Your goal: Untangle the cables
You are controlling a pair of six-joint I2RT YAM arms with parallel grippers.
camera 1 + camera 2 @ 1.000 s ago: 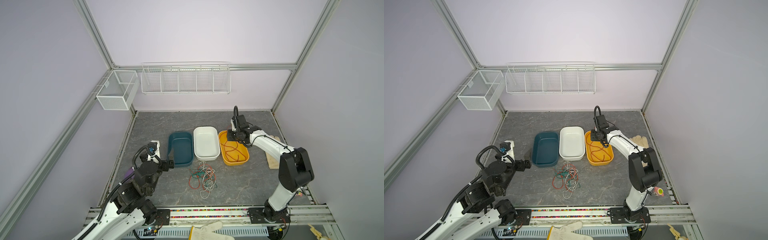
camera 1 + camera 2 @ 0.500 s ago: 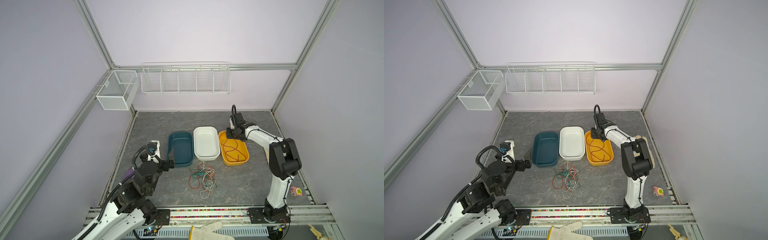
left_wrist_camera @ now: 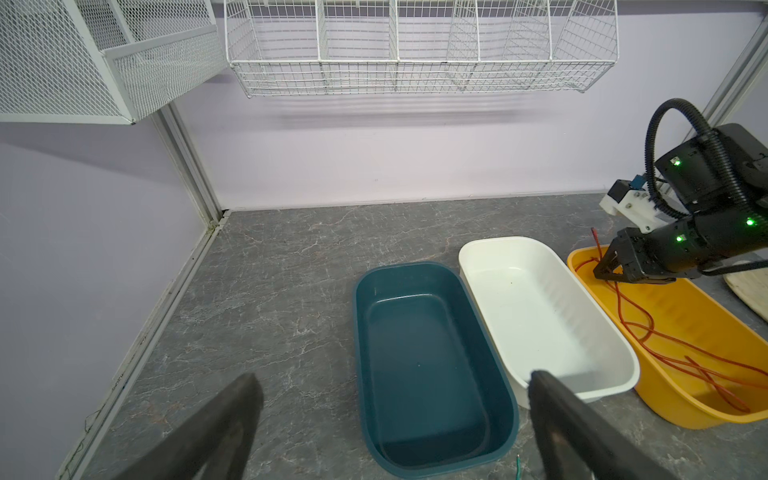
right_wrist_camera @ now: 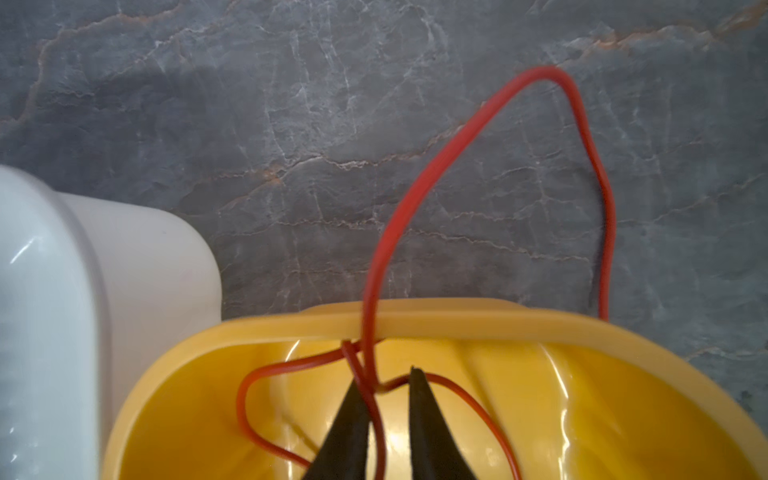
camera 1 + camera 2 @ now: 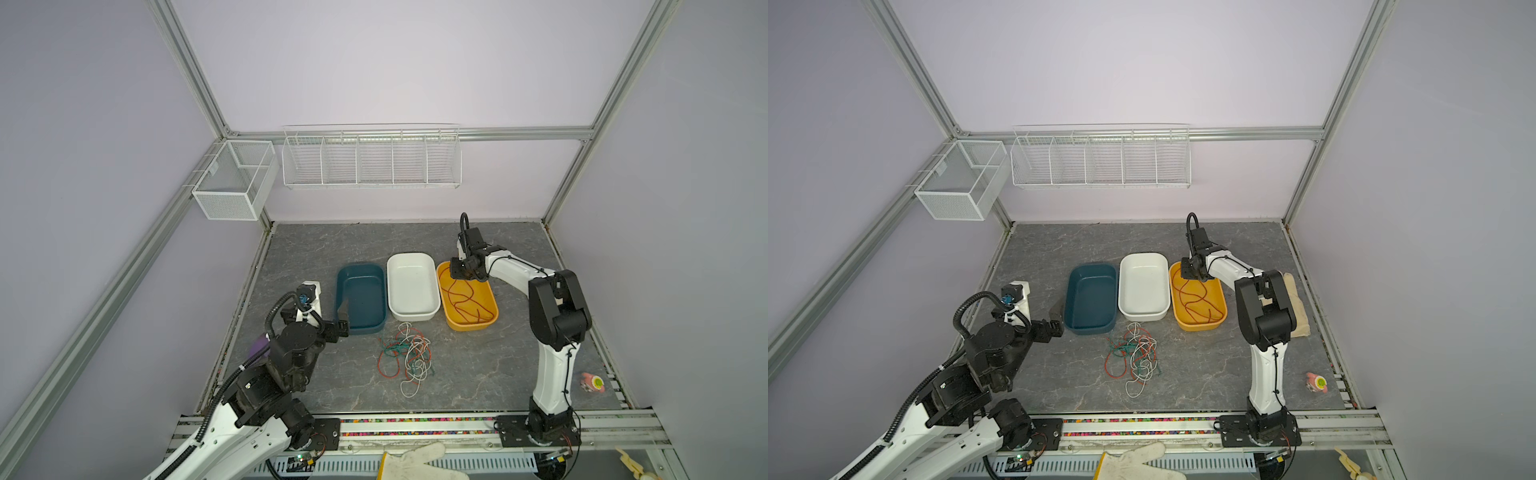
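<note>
The right tool point(image 4: 384, 376), jaws a slim gap apart, straddles a red-orange cable point(image 4: 415, 199) looping over the rim of the yellow tray point(image 4: 498, 320). The left tool point(image 3: 392, 374) gapes empty. Other cables point(image 5: 407, 353) lie tangled on the table point(image 5: 478, 374) near the white tray point(image 5: 409, 254).

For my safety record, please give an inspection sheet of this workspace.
Surface: grey marbled tabletop, no spills.
Job's things: tangle of red-orange, green, white cables on tabletop; one red-orange cable in yellow tray, looped over rim; teal tray, white tray without cables.
Clutter: pink toy, beige cloth, white glove.
Claws: left claw wide open, holding nothing; right claw narrowly open astride that cable.
Cables: black corrugated hoses on both arms.
Surroundings: wire basket, mesh basket on walls.
</note>
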